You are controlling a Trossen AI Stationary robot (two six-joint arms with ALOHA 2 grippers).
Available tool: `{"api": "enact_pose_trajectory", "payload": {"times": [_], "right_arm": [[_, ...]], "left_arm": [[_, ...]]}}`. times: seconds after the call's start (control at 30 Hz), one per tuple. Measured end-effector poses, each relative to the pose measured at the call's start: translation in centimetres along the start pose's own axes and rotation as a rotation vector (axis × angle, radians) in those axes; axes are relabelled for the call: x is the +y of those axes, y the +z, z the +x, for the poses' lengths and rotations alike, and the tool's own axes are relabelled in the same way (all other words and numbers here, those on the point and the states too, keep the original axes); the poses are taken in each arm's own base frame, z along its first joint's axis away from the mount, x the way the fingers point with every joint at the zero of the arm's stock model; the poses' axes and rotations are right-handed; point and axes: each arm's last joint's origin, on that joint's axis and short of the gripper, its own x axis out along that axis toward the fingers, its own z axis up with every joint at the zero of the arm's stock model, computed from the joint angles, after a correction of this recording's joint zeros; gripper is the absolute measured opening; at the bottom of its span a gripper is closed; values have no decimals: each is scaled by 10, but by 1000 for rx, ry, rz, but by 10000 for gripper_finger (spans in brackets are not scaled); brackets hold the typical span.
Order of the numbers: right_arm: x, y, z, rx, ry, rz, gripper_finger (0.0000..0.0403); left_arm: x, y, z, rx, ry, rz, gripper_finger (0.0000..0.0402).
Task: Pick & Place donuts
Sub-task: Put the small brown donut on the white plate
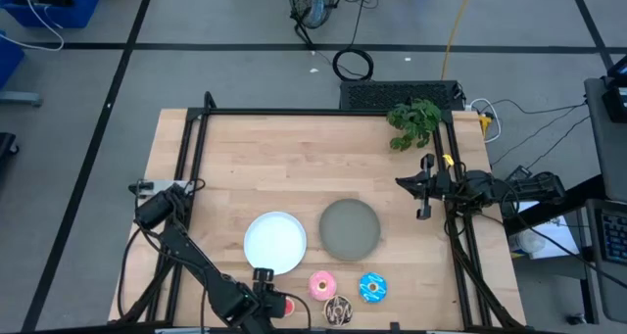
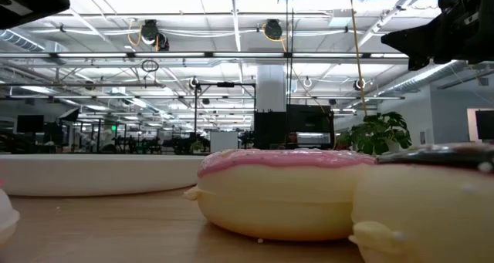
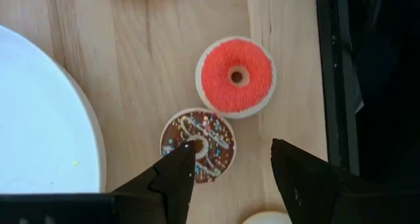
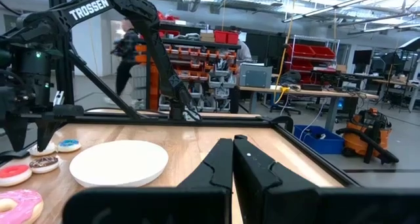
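Observation:
Near the table's near edge lie the pink donut (image 1: pixel 321 285), the blue sprinkled donut (image 1: pixel 372 287) and the dark chocolate donut (image 1: pixel 340 311), flat on the wood. My left gripper (image 3: pixel 233 161) hangs open over the tiny donuts, pointing down. One fingertip (image 3: pixel 180 159) stands over the tiny brown donut (image 3: pixel 203 137), and the tiny red donut (image 3: pixel 236 76) lies just beyond. A whitish donut (image 3: pixel 266 217) peeks in at the picture's edge. The right wrist view shows a tiny blue donut (image 4: pixel 68 145) beside them. My right gripper (image 4: pixel 233 148) waits shut at the table's right edge.
The white plate (image 1: pixel 275 243) lies close to the left gripper, the grey plate (image 1: pixel 350 228) to its right. A green plant (image 1: pixel 413 121) sits at the far right corner. The black frame rail (image 3: pixel 335 73) runs along the near edge beside the tiny donuts. A person walks in the room beyond.

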Motion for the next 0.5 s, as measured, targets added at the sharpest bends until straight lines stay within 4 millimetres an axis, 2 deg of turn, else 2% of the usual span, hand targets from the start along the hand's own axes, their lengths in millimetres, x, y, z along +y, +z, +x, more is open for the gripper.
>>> {"api": "enact_pose_trajectory", "payload": {"times": [0.5], "right_arm": [[0,1,0,-13,-2,-15,0]], "left_arm": [[2,-12,23,-7,-58,-5,202]]}}
